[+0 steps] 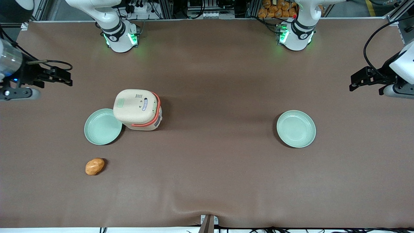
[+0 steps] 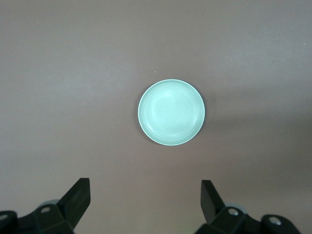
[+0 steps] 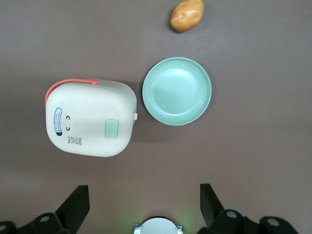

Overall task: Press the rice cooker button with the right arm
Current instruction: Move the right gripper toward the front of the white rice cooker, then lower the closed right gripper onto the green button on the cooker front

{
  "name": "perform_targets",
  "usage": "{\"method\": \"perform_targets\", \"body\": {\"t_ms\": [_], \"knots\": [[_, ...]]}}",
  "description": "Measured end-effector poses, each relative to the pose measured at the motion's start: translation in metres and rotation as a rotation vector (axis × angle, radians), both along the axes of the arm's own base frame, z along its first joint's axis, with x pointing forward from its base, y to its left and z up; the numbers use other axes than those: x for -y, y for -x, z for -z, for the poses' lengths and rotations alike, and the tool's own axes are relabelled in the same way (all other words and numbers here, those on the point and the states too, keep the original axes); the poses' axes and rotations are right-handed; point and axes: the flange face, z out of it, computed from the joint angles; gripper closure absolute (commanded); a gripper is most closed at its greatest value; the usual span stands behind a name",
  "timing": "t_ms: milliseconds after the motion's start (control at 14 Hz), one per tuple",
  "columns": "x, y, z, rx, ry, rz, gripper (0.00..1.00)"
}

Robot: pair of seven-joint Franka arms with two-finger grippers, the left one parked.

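Rice cooker: we see the rice cooker (image 1: 138, 109) standing on the brown table (image 1: 210, 181), lid shut, touching the near plate (image 1: 103, 126) beside it.
Long axis: it runs from the button (image 1: 120, 103), at the working arm's end, to the coral-orange hinge band.
Button: we find the button (image 3: 112, 129) flush on the cream lid, untouched.
Views: the right wrist view shows the cooker, the plate (image 3: 177, 90) and a potato (image 3: 186, 14); the front and left wrist views show the second plate (image 1: 296, 128) toward the parked arm's end.
Gripper: our right arm (image 1: 13, 69) holds the gripper (image 1: 66, 77) well clear of the cooker, fingers (image 3: 78, 204) spread wide, holding nothing.
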Motion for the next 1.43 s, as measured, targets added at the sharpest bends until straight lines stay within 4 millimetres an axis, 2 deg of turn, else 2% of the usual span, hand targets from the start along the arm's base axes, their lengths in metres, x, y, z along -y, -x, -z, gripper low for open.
{"method": "perform_targets", "body": {"t_ms": [71,357,429,571,786,857,929,1143,1429], "knots": [[-0.005,-0.001,0.009,-0.016,0.001,-0.01,0.0],[-0.031,-0.003,0.058,-0.115,-0.014,-0.047,0.48],[-0.036,-0.004,0.071,-0.144,-0.031,-0.049,0.63],[-0.041,-0.003,0.097,-0.202,-0.062,-0.045,0.81],[-0.047,-0.002,0.132,-0.278,-0.102,-0.031,0.89],[-0.048,-0.003,0.141,-0.297,-0.111,-0.028,0.97],[-0.049,-0.003,0.15,-0.315,-0.113,-0.026,0.99],[-0.052,-0.002,0.177,-0.364,-0.111,-0.024,1.0],[-0.065,-0.006,0.21,-0.391,-0.106,-0.037,1.0]]}}
